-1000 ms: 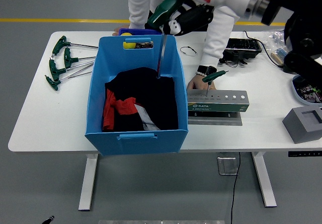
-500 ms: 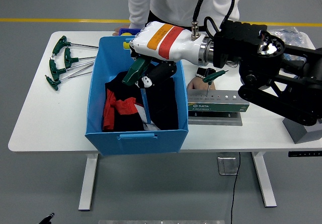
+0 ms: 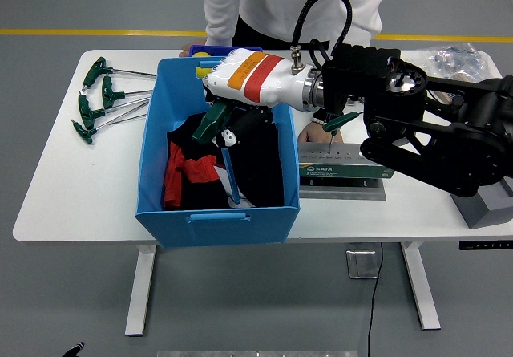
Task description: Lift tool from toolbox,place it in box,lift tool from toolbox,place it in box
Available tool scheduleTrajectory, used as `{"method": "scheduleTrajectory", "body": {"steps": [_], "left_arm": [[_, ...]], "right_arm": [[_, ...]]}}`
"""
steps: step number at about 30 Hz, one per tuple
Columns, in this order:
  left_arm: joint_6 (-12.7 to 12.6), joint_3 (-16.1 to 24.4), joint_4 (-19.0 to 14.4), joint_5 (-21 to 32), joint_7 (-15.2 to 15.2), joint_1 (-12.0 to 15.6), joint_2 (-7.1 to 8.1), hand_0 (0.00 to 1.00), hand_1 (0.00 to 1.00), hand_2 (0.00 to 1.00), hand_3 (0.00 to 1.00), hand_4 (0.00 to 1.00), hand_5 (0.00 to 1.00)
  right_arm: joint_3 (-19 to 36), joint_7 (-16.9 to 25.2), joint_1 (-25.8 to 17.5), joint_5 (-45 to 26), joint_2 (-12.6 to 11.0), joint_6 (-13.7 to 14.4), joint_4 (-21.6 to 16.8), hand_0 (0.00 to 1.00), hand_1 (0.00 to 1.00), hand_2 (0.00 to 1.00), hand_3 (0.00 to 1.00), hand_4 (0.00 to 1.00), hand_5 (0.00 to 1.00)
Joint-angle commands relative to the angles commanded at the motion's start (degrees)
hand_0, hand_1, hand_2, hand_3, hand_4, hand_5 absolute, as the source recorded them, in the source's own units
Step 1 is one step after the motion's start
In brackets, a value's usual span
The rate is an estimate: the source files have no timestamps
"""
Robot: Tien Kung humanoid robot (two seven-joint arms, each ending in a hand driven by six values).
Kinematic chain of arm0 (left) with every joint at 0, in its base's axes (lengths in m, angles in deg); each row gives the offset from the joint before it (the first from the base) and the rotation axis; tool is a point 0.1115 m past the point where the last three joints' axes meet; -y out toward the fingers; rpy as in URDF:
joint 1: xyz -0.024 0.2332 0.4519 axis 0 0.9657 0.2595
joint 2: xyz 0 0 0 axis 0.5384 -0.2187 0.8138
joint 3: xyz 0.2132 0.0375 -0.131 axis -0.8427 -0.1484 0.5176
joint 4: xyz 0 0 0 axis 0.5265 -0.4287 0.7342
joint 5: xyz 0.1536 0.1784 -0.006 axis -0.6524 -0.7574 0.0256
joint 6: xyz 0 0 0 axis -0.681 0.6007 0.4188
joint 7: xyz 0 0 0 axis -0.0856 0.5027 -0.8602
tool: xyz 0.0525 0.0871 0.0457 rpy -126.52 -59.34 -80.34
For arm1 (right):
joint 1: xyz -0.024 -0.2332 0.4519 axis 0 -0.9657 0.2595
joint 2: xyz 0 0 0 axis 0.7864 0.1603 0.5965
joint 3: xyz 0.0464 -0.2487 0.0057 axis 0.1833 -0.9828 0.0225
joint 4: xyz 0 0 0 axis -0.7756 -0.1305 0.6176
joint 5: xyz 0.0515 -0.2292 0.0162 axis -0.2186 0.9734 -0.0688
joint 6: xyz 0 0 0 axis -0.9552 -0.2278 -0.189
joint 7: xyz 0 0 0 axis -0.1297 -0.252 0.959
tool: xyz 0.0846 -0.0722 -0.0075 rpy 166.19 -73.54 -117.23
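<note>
We are at the placing step: our right hand [image 3: 228, 124] pinches a green-handled tool [image 3: 220, 144] over the blue box [image 3: 216, 212], its shaft pointing toward 6 o'clock. Next we judge the fingers must release it. The toolbox [image 3: 346, 164] sits at 3 o'clock on the counter [image 3: 80, 188].

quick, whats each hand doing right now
Left hand: idle, only a fingertip in view.
Right hand: closed on a green-handled T-handle tool, held over the blue box.
</note>
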Motion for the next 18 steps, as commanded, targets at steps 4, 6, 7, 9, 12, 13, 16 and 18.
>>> {"method": "scheduleTrajectory", "body": {"steps": [4,6,7,9,12,13,16,18], "left_arm": [[0.0,-0.8,0.0,0.8,0.2,-0.1,0.05,0.918,0.94,0.925,0.647,0.762,0.555],[0.0,-0.6,0.0,0.6,0.2,-0.2,0.09,0.918,0.94,0.925,0.647,0.762,0.555],[0.0,-0.5,0.0,0.5,0.1,-0.2,0.1,0.919,0.942,0.925,0.647,0.763,0.557],[0.0,-0.7,0.0,0.8,0.2,-0.3,0.15,0.919,0.942,0.925,0.647,0.763,0.557],[0.0,-0.7,0.0,0.8,0.3,-0.4,0.18,0.919,0.942,0.925,0.647,0.763,0.557],[-0.1,-0.6,0.0,0.7,0.3,-0.5,0.21,0.919,0.942,0.924,0.648,0.763,0.557],[-0.1,-0.4,0.0,0.4,0.3,-0.6,0.27,0.919,0.942,0.924,0.648,0.763,0.557],[-0.1,-0.1,0.0,0.2,0.3,-0.6,0.29,0.919,0.942,0.924,0.648,0.763,0.557]], "right_arm": [[-1.4,0.7,0.4,-0.2,0.7,-0.6,1.1,0.228,0.119,0.186,0.251,0.882,0.654],[-2.4,0.9,0.7,-0.2,1.2,-1.2,2.5,0.228,0.119,0.186,0.251,0.882,0.654],[-2.6,0.9,0.7,-0.2,1.4,-1.3,2.9,0.329,0.247,0.334,0.39,0.95,0.709],[-3.0,1.0,0.7,-0.5,1.8,-1.3,4.3,0.329,0.247,0.334,0.39,0.95,0.709],[-3.1,1.0,0.6,-0.8,2.1,-1.3,5.6,0.329,0.247,0.334,0.39,0.95,0.709],[-3.1,1.1,0.6,-0.9,2.1,-1.3,6.0,0.437,0.387,0.485,0.485,0.965,0.721],[-2.9,1.1,0.7,-1.0,2.2,-1.2,6.8,0.437,0.387,0.485,0.485,0.965,0.721],[-2.8,1.0,0.8,-1.1,2.3,-1.1,7.3,0.437,0.387,0.485,0.485,0.965,0.721]]}}
